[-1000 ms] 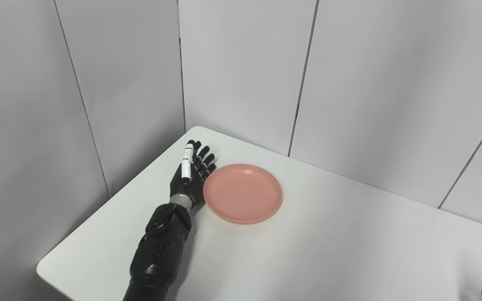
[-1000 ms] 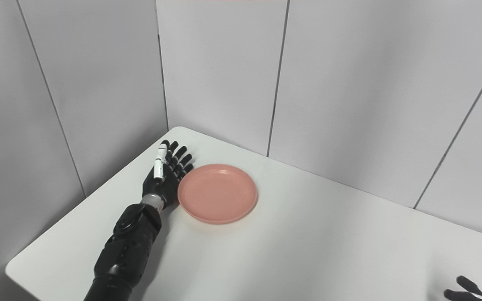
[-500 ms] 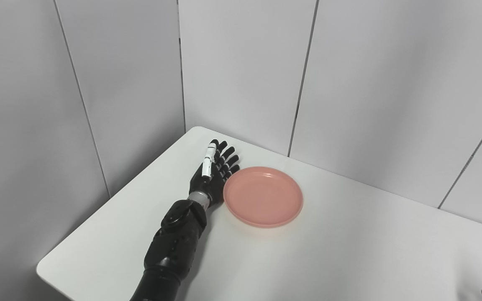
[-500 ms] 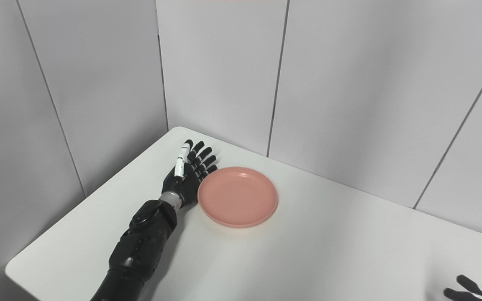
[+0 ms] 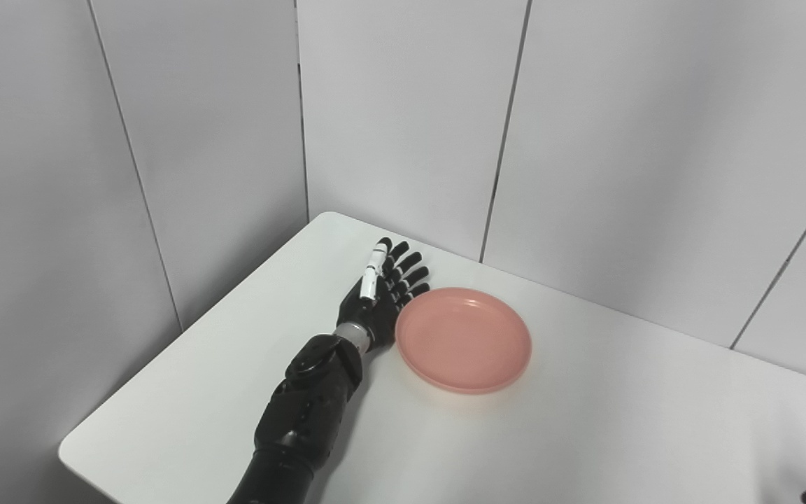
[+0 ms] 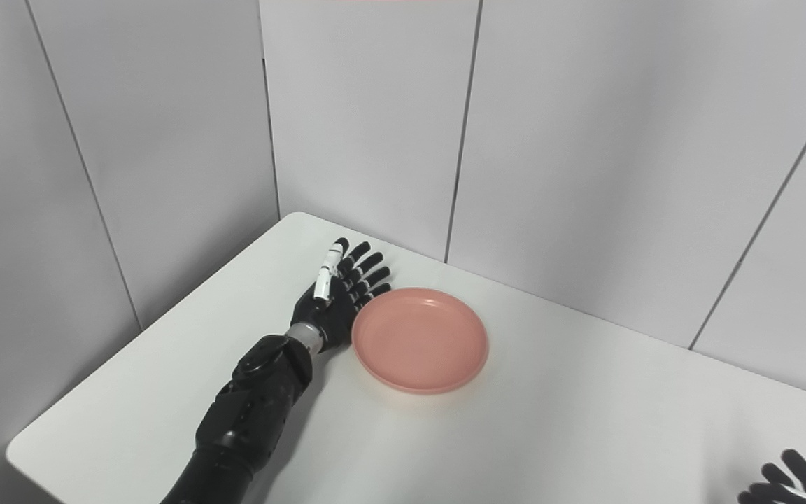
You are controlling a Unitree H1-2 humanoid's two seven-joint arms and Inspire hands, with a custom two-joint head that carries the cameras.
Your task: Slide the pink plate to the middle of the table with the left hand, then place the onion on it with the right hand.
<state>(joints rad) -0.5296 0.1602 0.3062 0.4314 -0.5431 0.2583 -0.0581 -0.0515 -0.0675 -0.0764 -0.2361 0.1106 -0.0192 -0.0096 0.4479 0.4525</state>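
A round pink plate [image 5: 464, 339] lies flat on the white table [image 5: 585, 434], toward its far left part. My left hand [image 5: 380, 294] is open, fingers stretched out and apart, its edge pressed against the plate's left rim. Only the fingertips of my right hand [image 6: 784, 481] show at the bottom right corner, spread apart and holding nothing. No onion appears in either view.
Grey panelled walls [image 5: 403, 119] close off the table at the back and the left. The table's rounded front left corner [image 5: 74, 448] is near my left forearm [image 5: 305, 413].
My left hand has moved rightward and pushed the pink plate with it, toward the middle of the table. The right hand's fingertips have shifted slightly at the corner.
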